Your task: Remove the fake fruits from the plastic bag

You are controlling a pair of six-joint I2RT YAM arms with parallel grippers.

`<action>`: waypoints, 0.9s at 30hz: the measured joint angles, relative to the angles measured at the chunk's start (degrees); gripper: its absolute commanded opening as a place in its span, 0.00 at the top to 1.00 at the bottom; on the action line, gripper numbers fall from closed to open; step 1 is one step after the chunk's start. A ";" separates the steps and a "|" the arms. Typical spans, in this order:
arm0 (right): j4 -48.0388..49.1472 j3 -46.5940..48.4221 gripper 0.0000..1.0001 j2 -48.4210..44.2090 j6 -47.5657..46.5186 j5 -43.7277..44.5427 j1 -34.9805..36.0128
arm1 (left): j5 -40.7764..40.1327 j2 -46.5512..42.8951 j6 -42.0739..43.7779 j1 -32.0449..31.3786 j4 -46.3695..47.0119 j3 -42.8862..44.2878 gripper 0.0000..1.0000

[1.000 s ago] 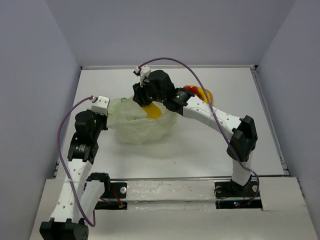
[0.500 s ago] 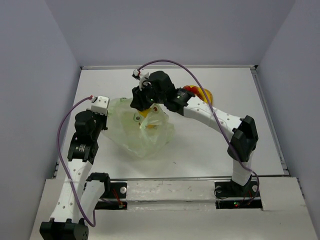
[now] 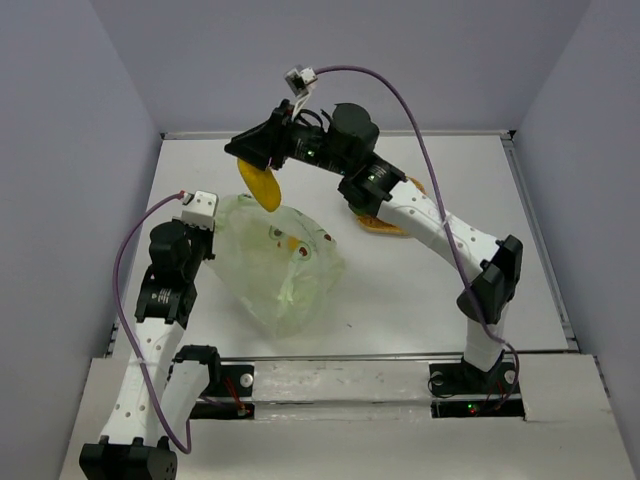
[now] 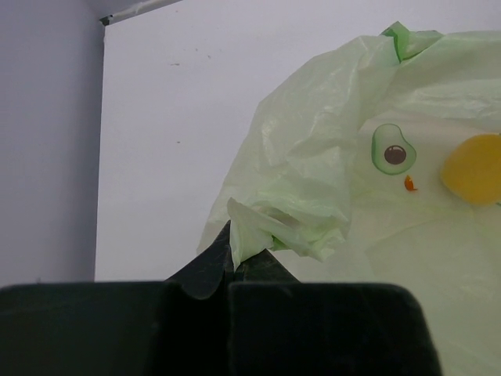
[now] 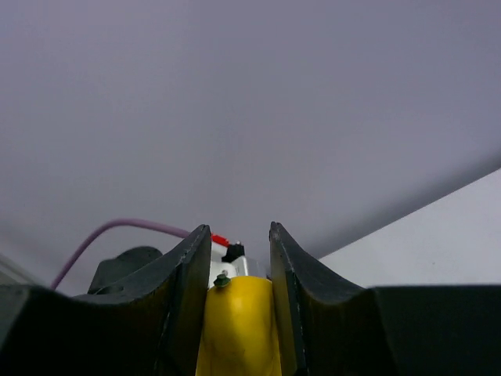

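Curved yellow plastic banana (image 3: 263, 188) hangs in the air over the far edge of the bag, clear of it. It is pinched between the black fingers of the right gripper (image 3: 250, 158). Crinkly translucent pale-green plastic bag (image 3: 285, 270) lies slumped on the white matte tabletop (image 3: 430, 290), left of centre. Left gripper (image 4: 247, 252) nips a fold of the bag's rim. Orange woven basket stands beneath the right arm. Plain lilac-grey walls (image 3: 90, 110) close in three sides. A few faint specks show on the tabletop.
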 measured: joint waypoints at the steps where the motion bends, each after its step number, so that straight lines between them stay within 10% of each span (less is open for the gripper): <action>1: 0.79 0.07 0.73 -0.35 0.59 1.07 -0.42 | -0.09 -0.04 0.00 0.00 0.00 0.00 1.00; 14: -12.83 -33.94 0.76 -20.35 -1.49 27.17 -29.24 | -0.39 -1.81 -0.22 0.00 0.02 0.00 1.00; 27: -10.23 -40.96 0.76 -11.26 -3.37 31.36 -36.15 | -0.37 -1.77 -0.20 0.00 -0.02 0.00 1.00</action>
